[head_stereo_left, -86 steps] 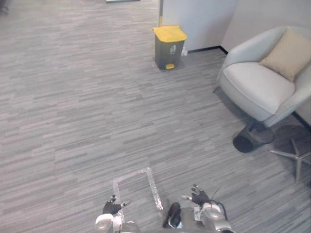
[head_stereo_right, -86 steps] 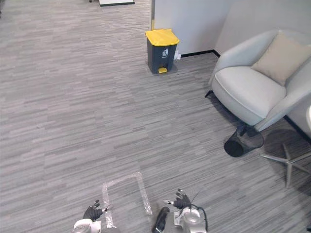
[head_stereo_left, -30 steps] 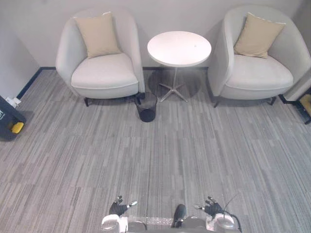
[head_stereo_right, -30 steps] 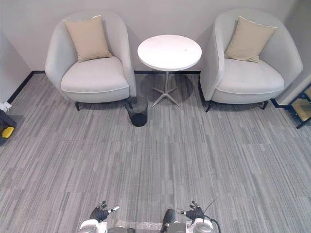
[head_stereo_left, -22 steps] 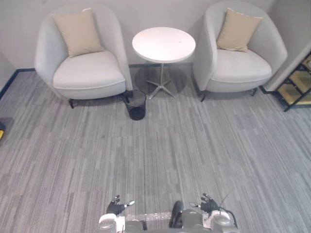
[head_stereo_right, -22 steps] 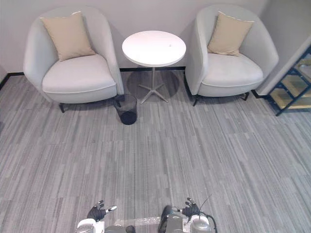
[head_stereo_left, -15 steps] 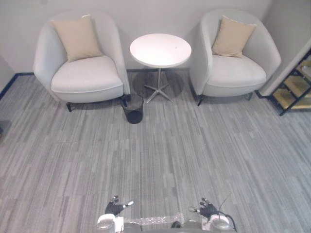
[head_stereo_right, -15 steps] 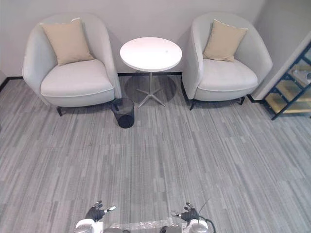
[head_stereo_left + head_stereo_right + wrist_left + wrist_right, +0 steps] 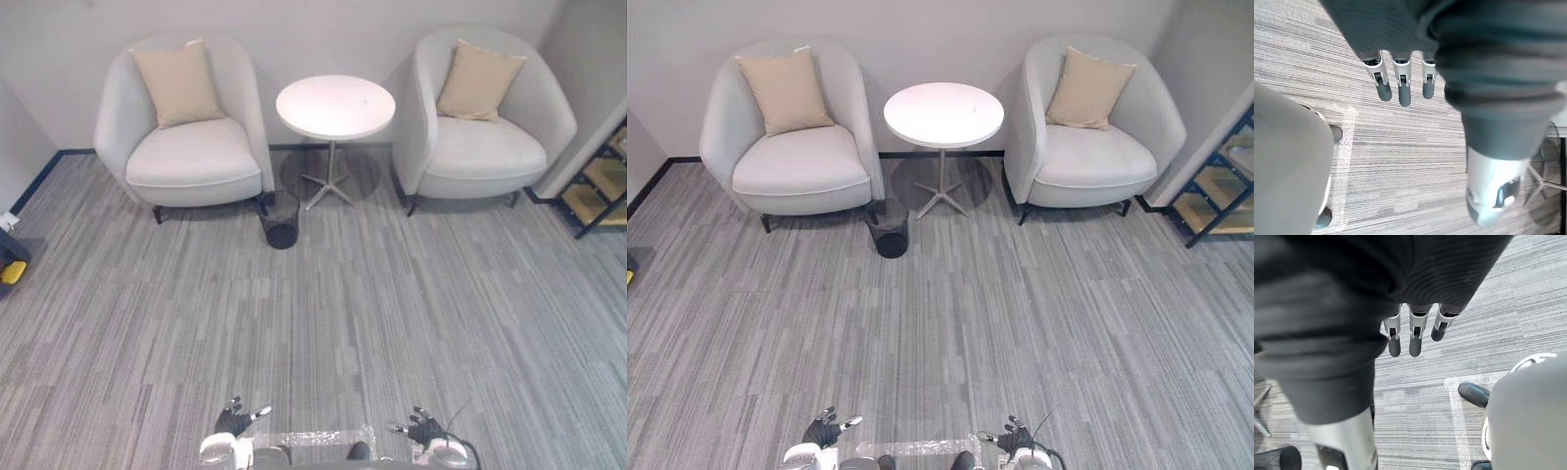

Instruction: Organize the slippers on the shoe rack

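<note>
The robot's left hand (image 9: 233, 421) and right hand (image 9: 423, 428) are hanging low at the near edge of a grey striped carpet (image 9: 323, 323), both with fingers (image 9: 1399, 90) straight and spread, and both holding nothing. A strip of clear tape (image 9: 313, 438) is lying on the carpet between them. The shoe rack (image 9: 600, 191), a dark frame with tan shelves, is standing at the far right edge of the scene, well apart from both hands, closer to the right one. Whether any slippers are lying on its shelves cannot be told. Against the far wall, a left armchair (image 9: 186, 157) and a right armchair (image 9: 485, 147), each with a tan cushion (image 9: 178, 83), are flanking a round white table (image 9: 335, 106). A black mesh wastebasket (image 9: 282, 218) is sitting just beside the left armchair.
</note>
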Tool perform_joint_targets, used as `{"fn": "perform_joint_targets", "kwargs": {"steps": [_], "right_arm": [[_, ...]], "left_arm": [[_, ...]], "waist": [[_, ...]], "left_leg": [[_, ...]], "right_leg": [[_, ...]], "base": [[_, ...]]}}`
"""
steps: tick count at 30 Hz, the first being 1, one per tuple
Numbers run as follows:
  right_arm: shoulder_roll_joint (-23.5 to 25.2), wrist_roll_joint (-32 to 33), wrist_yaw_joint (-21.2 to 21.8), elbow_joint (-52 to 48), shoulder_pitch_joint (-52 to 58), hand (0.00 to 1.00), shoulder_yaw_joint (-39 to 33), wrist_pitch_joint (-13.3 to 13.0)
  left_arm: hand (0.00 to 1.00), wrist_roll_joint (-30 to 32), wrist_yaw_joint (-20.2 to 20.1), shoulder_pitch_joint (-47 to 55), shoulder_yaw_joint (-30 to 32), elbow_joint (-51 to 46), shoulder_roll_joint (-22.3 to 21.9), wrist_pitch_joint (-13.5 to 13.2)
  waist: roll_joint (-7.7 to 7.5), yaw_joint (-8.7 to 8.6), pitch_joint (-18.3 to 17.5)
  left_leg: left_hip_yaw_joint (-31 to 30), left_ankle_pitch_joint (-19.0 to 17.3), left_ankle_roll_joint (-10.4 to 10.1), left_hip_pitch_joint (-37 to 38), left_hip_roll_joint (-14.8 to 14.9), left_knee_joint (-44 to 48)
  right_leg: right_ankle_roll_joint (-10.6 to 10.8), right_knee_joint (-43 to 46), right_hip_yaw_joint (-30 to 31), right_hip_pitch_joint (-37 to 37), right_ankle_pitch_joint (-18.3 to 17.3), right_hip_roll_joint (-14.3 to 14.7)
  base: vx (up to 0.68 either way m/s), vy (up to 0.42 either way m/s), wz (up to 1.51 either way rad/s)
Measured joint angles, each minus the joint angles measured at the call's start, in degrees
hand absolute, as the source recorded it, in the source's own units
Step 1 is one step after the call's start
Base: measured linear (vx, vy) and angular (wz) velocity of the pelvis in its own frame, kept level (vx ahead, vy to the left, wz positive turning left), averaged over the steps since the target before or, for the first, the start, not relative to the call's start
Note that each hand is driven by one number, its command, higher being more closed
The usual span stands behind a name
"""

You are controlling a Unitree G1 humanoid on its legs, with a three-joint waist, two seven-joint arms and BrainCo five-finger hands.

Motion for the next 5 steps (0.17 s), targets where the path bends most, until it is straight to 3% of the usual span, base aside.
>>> {"fn": "perform_joint_targets", "kwargs": {"steps": [5], "right_arm": [[0.1,0.1,-0.2,-0.2,0.9,0.0,-1.6,0.0]], "left_arm": [[0.0,0.1,0.0,0.0,1.5,0.2,-0.3,0.1]], "waist": [[0.05,-0.12,0.0]], "left_leg": [[-0.4,-0.6,-0.3,-0.1,0.0,-0.3]], "right_leg": [[0.0,0.0,0.3,-0.4,0.0,0.1]], "base": [[-0.08,-0.026,-0.06]]}}
